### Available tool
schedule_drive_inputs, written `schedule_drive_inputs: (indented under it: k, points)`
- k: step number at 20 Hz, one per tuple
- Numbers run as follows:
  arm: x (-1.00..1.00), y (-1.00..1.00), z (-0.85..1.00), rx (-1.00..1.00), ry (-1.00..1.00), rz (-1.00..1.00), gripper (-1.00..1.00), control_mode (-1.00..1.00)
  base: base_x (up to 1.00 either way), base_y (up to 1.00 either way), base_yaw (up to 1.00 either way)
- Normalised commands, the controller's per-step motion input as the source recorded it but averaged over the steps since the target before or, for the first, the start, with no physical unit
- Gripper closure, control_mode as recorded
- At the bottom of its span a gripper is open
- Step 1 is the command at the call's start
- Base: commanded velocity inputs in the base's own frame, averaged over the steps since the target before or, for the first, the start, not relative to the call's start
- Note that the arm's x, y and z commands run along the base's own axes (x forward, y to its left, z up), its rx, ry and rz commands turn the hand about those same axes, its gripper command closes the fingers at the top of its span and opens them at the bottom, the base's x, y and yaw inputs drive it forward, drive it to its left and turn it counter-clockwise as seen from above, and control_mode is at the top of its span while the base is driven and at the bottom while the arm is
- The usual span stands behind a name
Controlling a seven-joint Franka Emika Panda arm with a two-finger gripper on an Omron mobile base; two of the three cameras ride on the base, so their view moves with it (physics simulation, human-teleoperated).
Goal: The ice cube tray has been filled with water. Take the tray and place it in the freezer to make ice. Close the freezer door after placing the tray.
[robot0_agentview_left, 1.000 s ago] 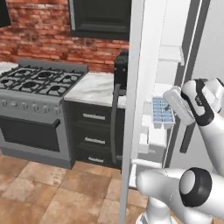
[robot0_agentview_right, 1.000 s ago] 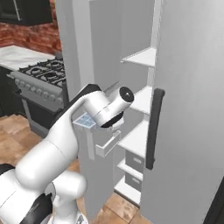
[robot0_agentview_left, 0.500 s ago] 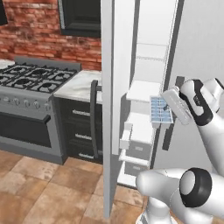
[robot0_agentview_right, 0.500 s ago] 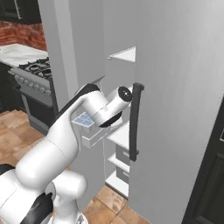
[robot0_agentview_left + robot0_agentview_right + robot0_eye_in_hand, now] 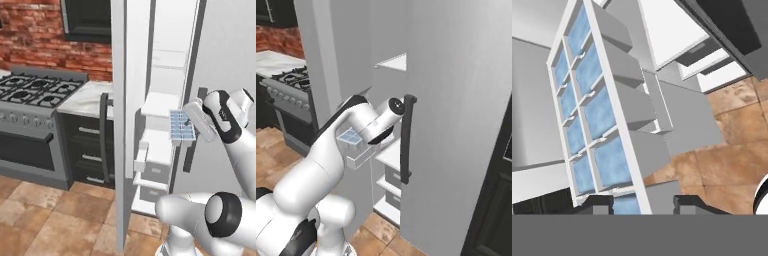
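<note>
The ice cube tray (image 5: 181,127) is a small white grid with pale blue water in its cells. My gripper (image 5: 191,120) is shut on its right end and holds it in the air, level, in front of the open freezer (image 5: 162,105). In the hand view the tray (image 5: 597,115) runs up and away from my gripper (image 5: 642,202), its near end between the two dark fingertips (image 5: 594,202). The freezer door (image 5: 125,125) stands wide open, edge-on, left of the tray, with its dark handle (image 5: 104,130) facing left. From the right, the tray (image 5: 351,137) sits just beside the hand.
White shelves and drawers (image 5: 150,170) fill the freezer below the tray. The fridge's other door (image 5: 456,125) is closed, with a dark bar handle (image 5: 406,140) close to my forearm. A gas stove (image 5: 30,95) and a counter (image 5: 85,97) over dark drawers lie to the left.
Both base views have swung, so the camera moved: the open freezer now sits more central. The tray stays in my gripper, at about the same height.
</note>
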Motion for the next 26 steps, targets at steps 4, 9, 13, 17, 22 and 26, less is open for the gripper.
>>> schedule_drive_inputs:
  k: [4, 9, 13, 17, 22, 26]
  points:
    - [0.00, 0.00, 0.00, 0.00, 0.00, 0.00, 1.00, 1.00, 0.20, 0.04, -0.34]
    - [0.00, 0.00, 0.00, 0.00, 0.00, 0.00, 1.00, 1.00, 0.17, 0.30, -0.38]
    - [0.00, 0.00, 0.00, 0.00, 0.00, 0.00, 1.00, 1.00, 0.29, 0.50, -0.30]
    - [0.00, 0.00, 0.00, 0.00, 0.00, 0.00, 1.00, 1.00, 0.37, 0.52, -0.11]
    - [0.00, 0.00, 0.00, 0.00, 0.00, 0.00, 1.00, 1.00, 0.08, 0.07, 0.00]
    - [0.00, 0.00, 0.00, 0.00, 0.00, 0.00, 1.00, 1.00, 0.01, -0.13, 0.00]
